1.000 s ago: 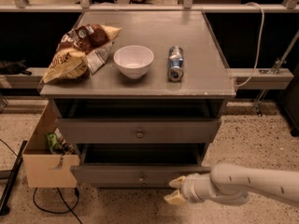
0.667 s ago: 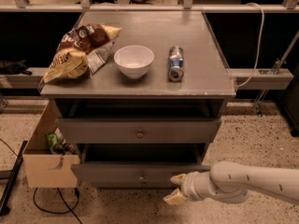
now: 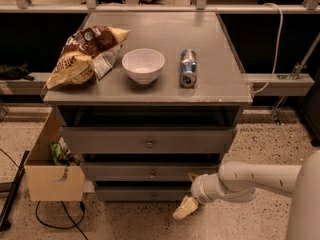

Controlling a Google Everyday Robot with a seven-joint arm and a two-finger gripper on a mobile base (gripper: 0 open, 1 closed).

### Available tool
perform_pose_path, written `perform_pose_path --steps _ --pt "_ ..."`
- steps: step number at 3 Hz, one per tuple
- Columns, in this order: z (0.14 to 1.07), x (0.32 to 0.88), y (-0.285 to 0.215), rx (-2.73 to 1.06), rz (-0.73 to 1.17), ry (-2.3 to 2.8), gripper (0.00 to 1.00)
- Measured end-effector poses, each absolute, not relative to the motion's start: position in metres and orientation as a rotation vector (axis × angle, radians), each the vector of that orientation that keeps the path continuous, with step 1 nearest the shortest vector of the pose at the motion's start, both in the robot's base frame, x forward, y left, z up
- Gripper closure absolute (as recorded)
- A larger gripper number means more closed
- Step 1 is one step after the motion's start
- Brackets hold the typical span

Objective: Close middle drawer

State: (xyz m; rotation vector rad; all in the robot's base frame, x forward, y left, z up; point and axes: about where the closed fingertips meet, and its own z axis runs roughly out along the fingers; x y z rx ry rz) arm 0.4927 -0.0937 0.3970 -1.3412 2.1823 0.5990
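Camera view: looking down on a grey three-drawer cabinet on a speckled floor, with the robot's pale arm reaching in from the right edge at low level.

The gripper hangs at the cabinet's lower right corner, in front of the two lower drawers. Its fingers are spread apart and grasp nothing: one cream tip points down toward the floor, and the other reaches up to the right end of the middle drawer. Whether that upper tip actually touches the front cannot be told.

The middle drawer is the shallow grey front with a small central knob. It sits directly beneath the taller top drawer and above the lowest drawer front. A dark band of shadow runs along its upper edge. How far it stands out from the cabinet cannot be judged from this angle.

On the cabinet top a crumpled chip bag lies at the left, a white bowl stands upright in the middle, and a can lies on its side just to the right of the bowl, apart from it.

An open cardboard box sits on the floor against the cabinet's left side, with a black cable trailing below it. A white cable loops down behind the cabinet's right edge.
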Motion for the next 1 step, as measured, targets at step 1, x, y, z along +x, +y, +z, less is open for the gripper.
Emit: perform_pose_path --steps 1 --pt "0.397 0.4927 -0.0937 -1.341 0.599 2.182 0.0"
